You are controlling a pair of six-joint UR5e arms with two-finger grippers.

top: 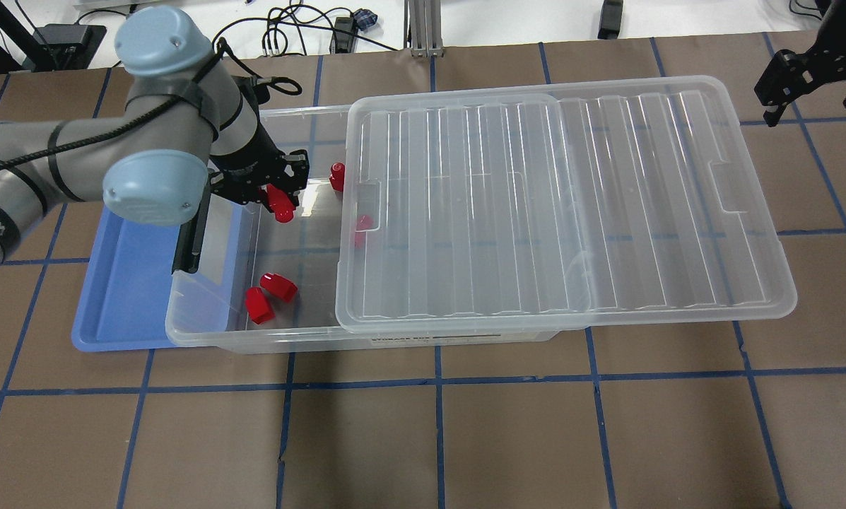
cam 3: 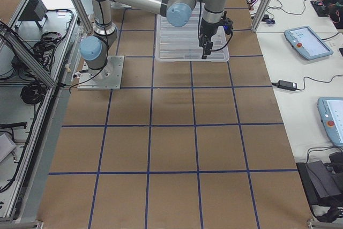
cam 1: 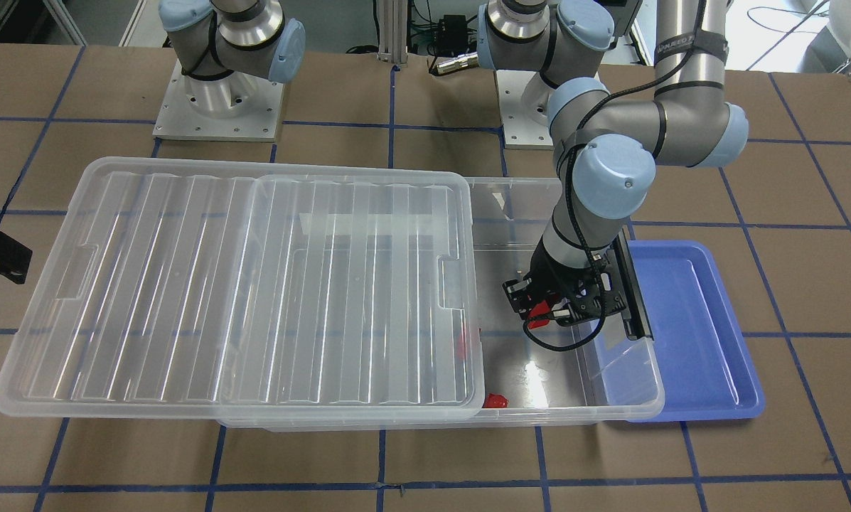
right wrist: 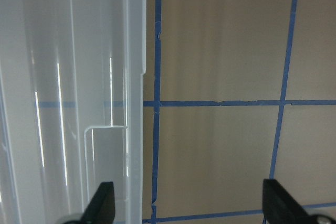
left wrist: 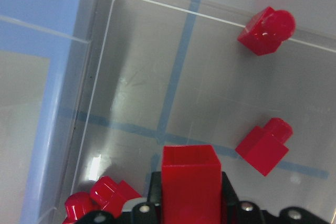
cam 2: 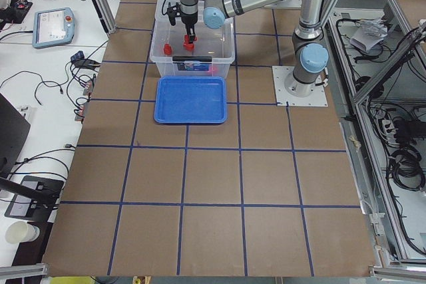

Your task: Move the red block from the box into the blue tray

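The red block (left wrist: 189, 182), probably light, stiff and smooth, is gripped on its flat sides by the left fingers (left wrist: 229, 195) above the open end of the box (top: 210, 338), near the middle of the counter (top: 465, 424).

Brown table (top: 521, 445) (blue tape lines (top: 437, 379))

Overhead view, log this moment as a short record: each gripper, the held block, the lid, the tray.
left gripper: shut on red block, over open end of box
right gripper: open, empty, beside lid
lid: offset sideways, covers most of box
blue tray: beside box's open end, no block inside
loose blocks: at least four in box
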